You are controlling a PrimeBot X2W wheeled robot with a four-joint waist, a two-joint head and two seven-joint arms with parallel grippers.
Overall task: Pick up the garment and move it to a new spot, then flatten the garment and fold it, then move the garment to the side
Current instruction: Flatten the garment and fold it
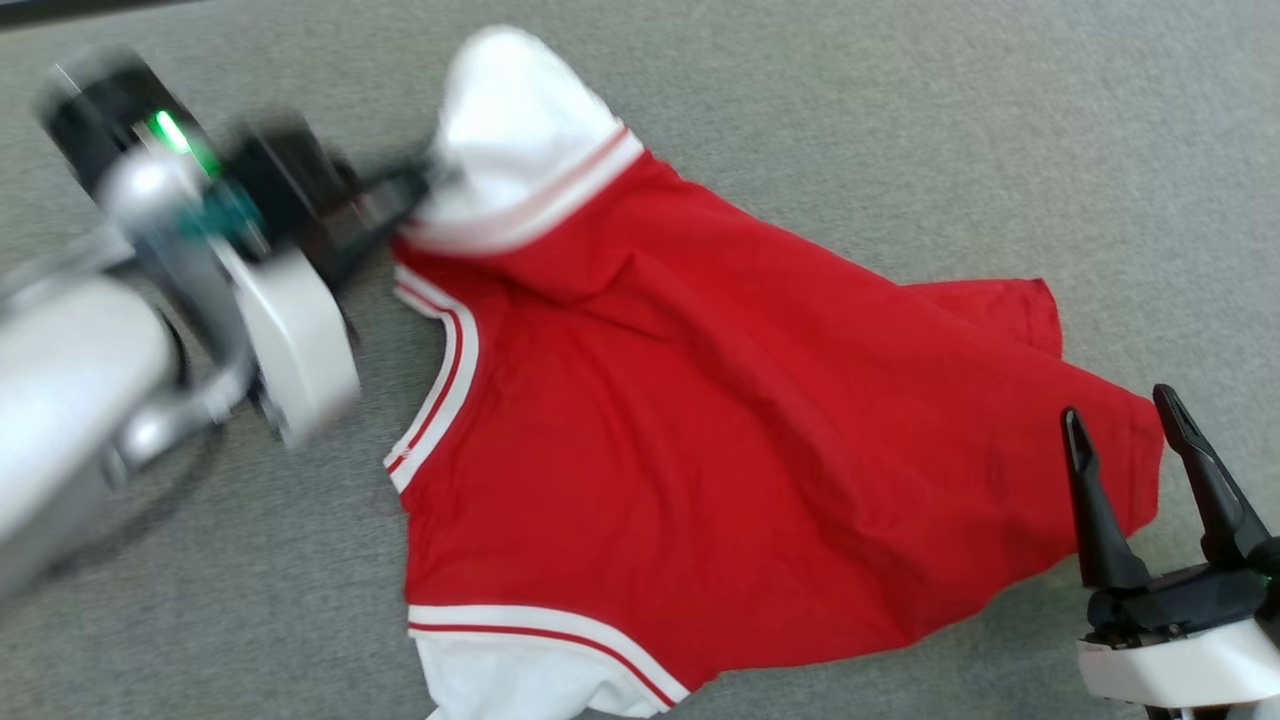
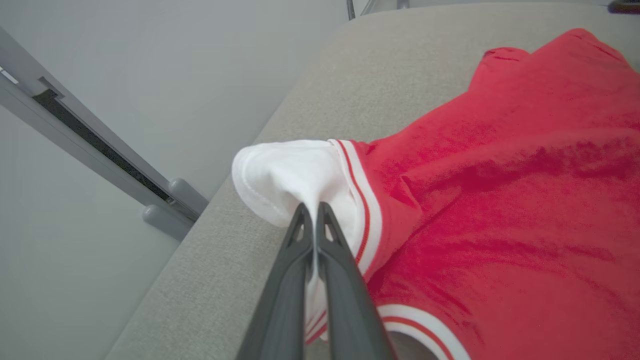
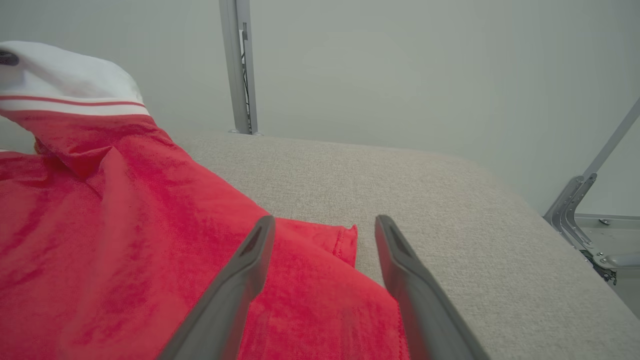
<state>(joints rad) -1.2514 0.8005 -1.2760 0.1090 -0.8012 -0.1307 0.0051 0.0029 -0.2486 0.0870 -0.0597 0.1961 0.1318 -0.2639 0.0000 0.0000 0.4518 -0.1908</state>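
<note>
Half gripped: pinching sleeve [image 2: 290,175] with left gripper [image 2: 314,209], holding right gripper [image 3: 325,221] agape by hem [image 3: 347,239]; likely folding sleeve inward, release it next.

Our right gripper [image 3: 325,220] holds its two dark fingers [image 3: 235,285] spread well apart. Beneath them lies the red garment [image 3: 125,225], its hemmed corner ending between the fingertips on the grey fabric surface [image 3: 450,200]. Toward the upper left we see the cloth lifted into a peak, topped by a white sleeve [image 3: 70,75] (banded with one thin red stripe). Behind stands a pale wall [image 3: 400,65] with a metal post [image 3: 237,65], and a metal bracket [image 3: 570,210] sits at the far right.
</note>
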